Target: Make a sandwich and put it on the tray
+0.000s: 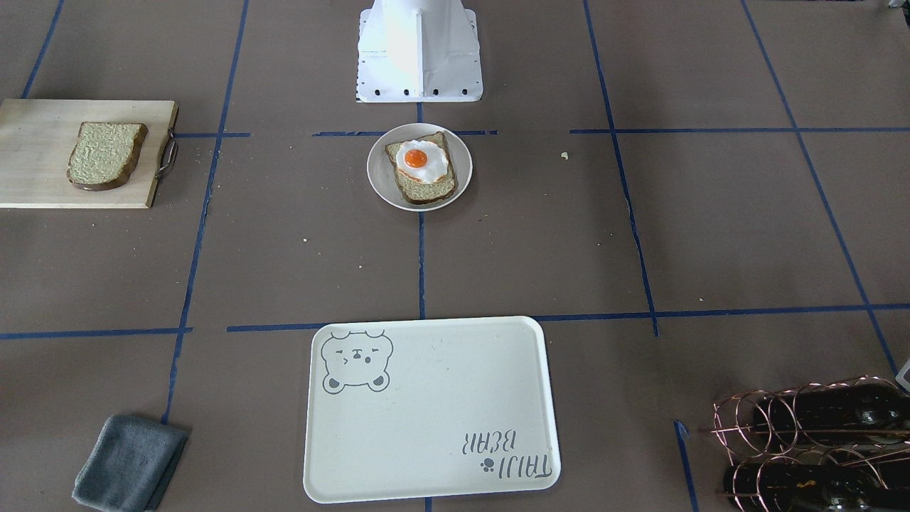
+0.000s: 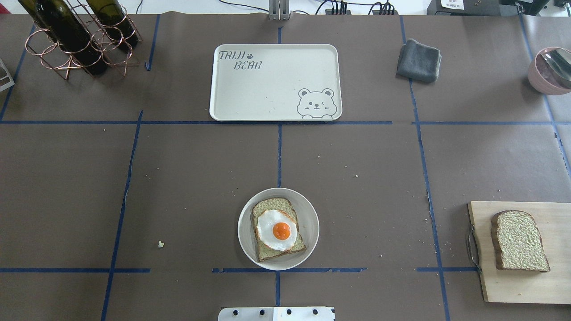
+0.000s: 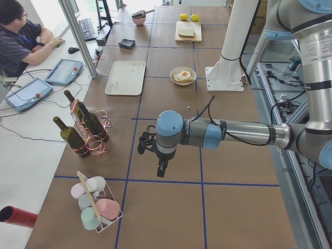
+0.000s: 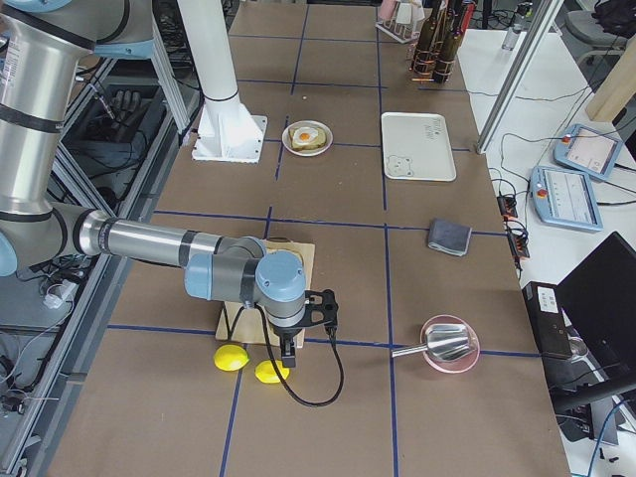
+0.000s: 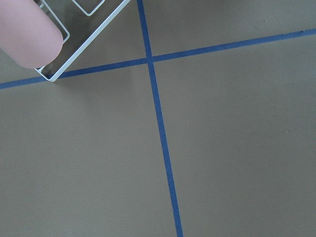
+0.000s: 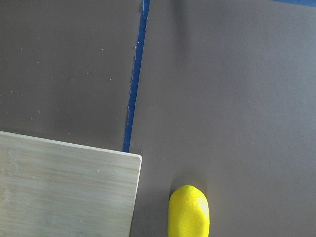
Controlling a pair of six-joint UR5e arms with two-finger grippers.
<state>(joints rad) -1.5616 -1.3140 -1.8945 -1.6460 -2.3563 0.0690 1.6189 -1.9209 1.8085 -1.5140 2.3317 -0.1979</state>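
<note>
One bread slice lies on a small round white plate near the robot base, with the fried egg on top of it. The second bread slice lies alone on the pale wooden board at the right. The cream tray with its bear drawing sits bare at the far middle. My left gripper hovers over the table's left end, far from the food. My right gripper hovers beside the board's outer edge. Both are open.
A copper wine rack with dark bottles stands far left. A folded grey cloth and a pink bowl are far right. Two lemons lie by the board. A rack of pastel cups stands at the left end. An operator sits at the side.
</note>
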